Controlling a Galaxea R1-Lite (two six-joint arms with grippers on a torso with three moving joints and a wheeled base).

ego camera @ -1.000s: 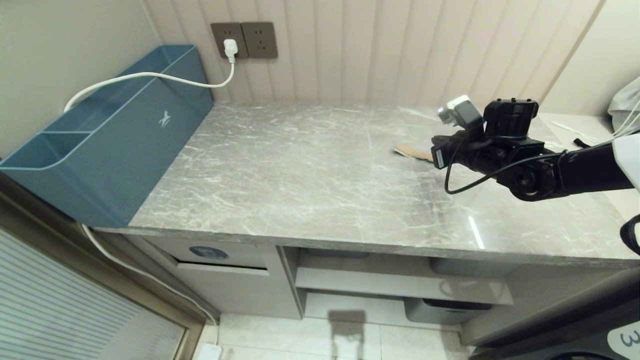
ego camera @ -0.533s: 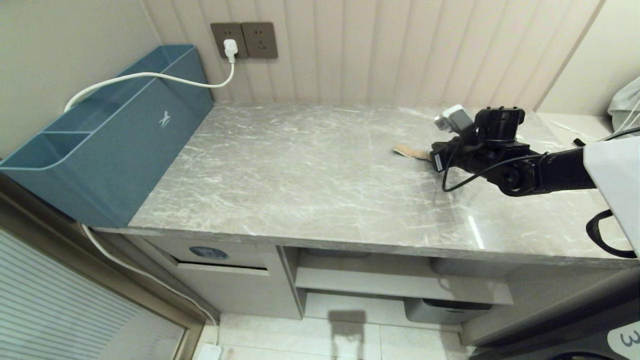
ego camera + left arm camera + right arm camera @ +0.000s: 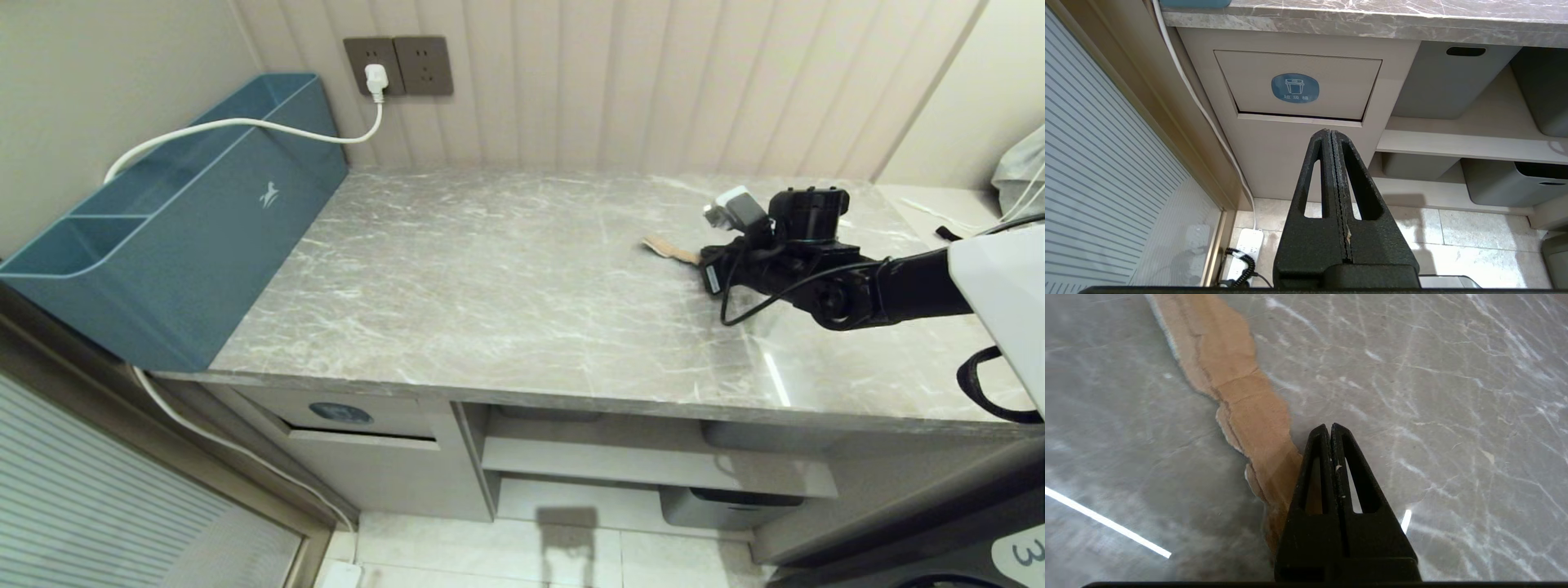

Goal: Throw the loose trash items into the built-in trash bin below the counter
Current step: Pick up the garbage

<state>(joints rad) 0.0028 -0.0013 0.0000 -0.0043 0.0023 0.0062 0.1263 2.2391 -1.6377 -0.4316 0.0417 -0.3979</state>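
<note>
Left gripper (image 3: 1332, 134), fingers pressed together, hangs low before my trash bin flap (image 3: 1298, 87) under the counter (image 3: 506, 278). Right of centre, torn cardboard scrap (image 3: 1241, 404) lies flat on marble; right gripper (image 3: 1329, 428), closed and empty, hovers over its near end.

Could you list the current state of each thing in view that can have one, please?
right gripper: shut, empty, over the counter beside the cardboard scrap.
left gripper: shut, empty, facing the bin.
cardboard scrap: lying flat on the counter, not gripped.
trash bin flap: nearly closed, a thin dark gap along its lower edge.
white plug: plugged into the wall socket.
blue box: upright, open-topped.
</note>
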